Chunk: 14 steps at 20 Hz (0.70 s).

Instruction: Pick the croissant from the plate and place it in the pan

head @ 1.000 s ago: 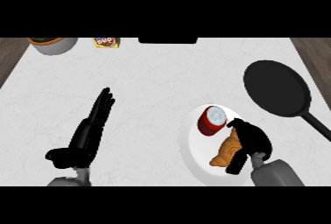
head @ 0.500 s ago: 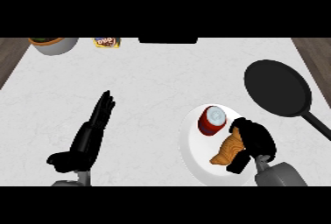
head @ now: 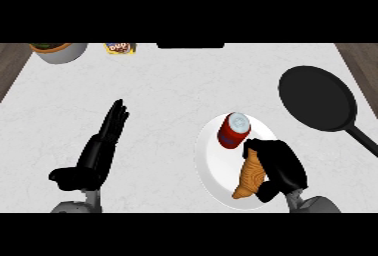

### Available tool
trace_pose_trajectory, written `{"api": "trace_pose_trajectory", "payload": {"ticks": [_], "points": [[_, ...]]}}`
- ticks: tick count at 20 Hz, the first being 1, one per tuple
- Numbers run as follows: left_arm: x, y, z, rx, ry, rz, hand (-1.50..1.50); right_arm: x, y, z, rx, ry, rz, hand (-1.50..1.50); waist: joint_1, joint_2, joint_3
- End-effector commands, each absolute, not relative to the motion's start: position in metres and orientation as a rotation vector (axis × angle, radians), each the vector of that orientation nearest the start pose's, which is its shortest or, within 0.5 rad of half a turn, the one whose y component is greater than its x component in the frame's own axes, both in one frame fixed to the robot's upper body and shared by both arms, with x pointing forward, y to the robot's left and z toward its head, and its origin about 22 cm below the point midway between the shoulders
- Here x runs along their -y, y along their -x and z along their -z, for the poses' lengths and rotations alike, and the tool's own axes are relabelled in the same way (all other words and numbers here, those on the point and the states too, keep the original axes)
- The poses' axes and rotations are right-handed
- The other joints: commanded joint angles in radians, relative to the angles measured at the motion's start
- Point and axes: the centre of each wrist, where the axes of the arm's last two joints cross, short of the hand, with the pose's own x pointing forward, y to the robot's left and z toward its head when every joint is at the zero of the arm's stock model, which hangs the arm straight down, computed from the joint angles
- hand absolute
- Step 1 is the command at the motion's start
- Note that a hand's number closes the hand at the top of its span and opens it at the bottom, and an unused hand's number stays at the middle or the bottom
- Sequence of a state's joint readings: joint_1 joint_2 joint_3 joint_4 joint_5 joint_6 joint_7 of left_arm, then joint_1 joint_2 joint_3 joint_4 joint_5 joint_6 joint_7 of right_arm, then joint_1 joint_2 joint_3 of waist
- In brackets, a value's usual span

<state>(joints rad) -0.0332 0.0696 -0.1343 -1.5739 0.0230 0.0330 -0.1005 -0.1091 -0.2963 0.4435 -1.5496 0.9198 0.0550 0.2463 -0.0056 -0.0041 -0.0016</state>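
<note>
We see the right hand (head: 277,165) curled over the croissant (head: 249,176), fingers wrapping its right side, prob. to lift it off the plate (head: 212,165) toward the pan (head: 317,97) (its handle cut off at the edge). Left hand (head: 100,147) rests w/ straight fingers. The hand hides part of the croissant, so we can't judge contact underneath.

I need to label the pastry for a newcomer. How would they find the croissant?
Find the white plate right of centre on the counter. The croissant lies on its right side, against the right hand. It is long and golden-brown; the neighbouring can is red.
</note>
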Motion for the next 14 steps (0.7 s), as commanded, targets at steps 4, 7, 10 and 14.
{"api": "trace_pose_trajectory", "payload": {"ticks": [4,7,10,14], "points": [[-0.206,-0.251,-0.01,1.688,0.056,0.123,0.0,0.189,-0.235,-0.062,1.636,0.918,-1.019,1.5,-0.008,0.001,0.002],[-0.198,-0.233,-0.007,1.68,0.083,0.129,0.0,0.21,-0.239,-0.07,1.683,0.901,-0.876,1.5,0.005,0.002,0.002],[-0.202,-0.242,-0.007,1.691,0.078,0.134,0.0,0.223,-0.22,-0.104,1.685,0.887,-0.805,1.5,-0.003,0.002,0.002],[-0.195,-0.247,-0.017,1.706,0.064,0.123,0.0,0.23,-0.256,-0.092,1.633,0.852,-0.62,1.5,0.008,0.005,0.002]]}}
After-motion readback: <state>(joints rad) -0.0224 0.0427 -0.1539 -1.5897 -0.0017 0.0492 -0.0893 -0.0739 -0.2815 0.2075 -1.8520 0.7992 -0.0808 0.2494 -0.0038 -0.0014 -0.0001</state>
